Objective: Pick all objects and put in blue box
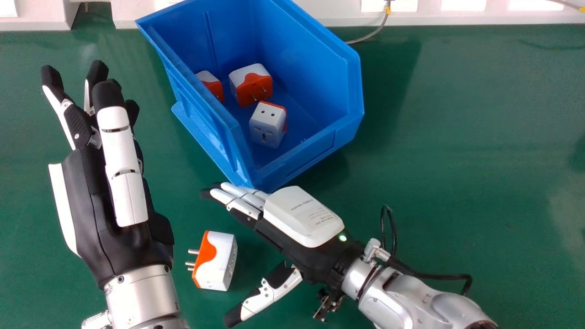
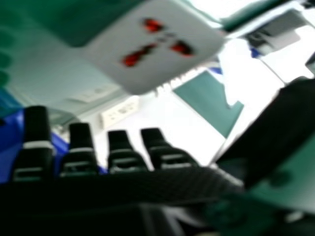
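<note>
1. Nearest the camera, the robot's left hand (image 1: 96, 201) was raised beside the blue box (image 1: 315, 50), fingers long and relaxed, nothing in its grasp. It was presumably parked there to leave the work to its partner.
2. That blue box sat askew on the green table (image 1: 457, 137), its low lip (image 1: 308, 157) angled towards the robot, a sensible way round for dropping things in. Three adapters were inside: one partly hidden by the left wall (image 1: 213, 87), one with its pins outward (image 1: 251, 84), and one near the lip with its socket holes upward (image 1: 268, 123).
3. The right hand (image 1: 304, 217) lay low by the box's near corner, back upward, fingers straight and thumb spread wide. It held nothing; that wide gap looked meant for a sideways grasp.
4. One loose adapter (image 1: 224, 260) rested on the table between the two hands, apart from the right hand's fingers and thumb. It seemed the last to collect.
5. Smallest were its metal prongs (image 1: 193, 252), pointing towards the left hand; they could snag or turn it if the fingers closed badly.
</note>
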You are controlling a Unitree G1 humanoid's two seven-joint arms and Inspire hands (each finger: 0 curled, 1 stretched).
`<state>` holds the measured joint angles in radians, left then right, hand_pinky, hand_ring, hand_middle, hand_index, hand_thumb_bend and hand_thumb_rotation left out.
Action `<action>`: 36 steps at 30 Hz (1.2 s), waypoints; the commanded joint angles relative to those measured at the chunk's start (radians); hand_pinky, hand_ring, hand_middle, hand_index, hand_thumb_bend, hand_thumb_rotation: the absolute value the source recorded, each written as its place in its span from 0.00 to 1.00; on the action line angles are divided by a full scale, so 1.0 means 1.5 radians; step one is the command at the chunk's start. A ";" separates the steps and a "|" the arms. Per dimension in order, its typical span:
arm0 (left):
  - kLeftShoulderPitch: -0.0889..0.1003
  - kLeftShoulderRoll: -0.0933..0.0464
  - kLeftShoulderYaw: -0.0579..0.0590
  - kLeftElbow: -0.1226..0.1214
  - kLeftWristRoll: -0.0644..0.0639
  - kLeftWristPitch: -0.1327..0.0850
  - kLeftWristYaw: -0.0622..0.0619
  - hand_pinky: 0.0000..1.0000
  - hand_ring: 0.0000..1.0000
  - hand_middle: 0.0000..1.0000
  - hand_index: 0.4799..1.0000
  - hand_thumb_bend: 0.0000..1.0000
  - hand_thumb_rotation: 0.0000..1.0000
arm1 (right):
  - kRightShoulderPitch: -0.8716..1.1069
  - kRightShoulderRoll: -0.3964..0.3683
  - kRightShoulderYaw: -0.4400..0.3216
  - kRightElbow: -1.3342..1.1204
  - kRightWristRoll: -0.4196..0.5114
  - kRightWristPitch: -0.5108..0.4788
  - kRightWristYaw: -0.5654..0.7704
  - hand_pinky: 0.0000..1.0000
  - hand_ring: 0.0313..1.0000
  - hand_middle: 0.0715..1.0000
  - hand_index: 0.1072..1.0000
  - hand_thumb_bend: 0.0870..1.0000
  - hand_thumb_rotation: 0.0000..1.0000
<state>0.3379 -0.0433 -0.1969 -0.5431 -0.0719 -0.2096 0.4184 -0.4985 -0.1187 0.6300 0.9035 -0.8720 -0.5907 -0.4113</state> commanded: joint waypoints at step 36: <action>-0.010 -0.050 0.000 -0.010 0.016 -0.012 0.000 0.94 0.96 0.96 0.87 0.55 0.80 | -0.026 0.118 0.079 0.145 0.066 0.035 -0.008 0.31 0.42 0.50 0.45 0.45 0.00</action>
<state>0.3391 -0.0440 -0.1920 -0.5446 -0.0706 -0.2081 0.4160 -0.5783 0.0421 0.7140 1.0917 -0.7491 -0.5235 -0.4510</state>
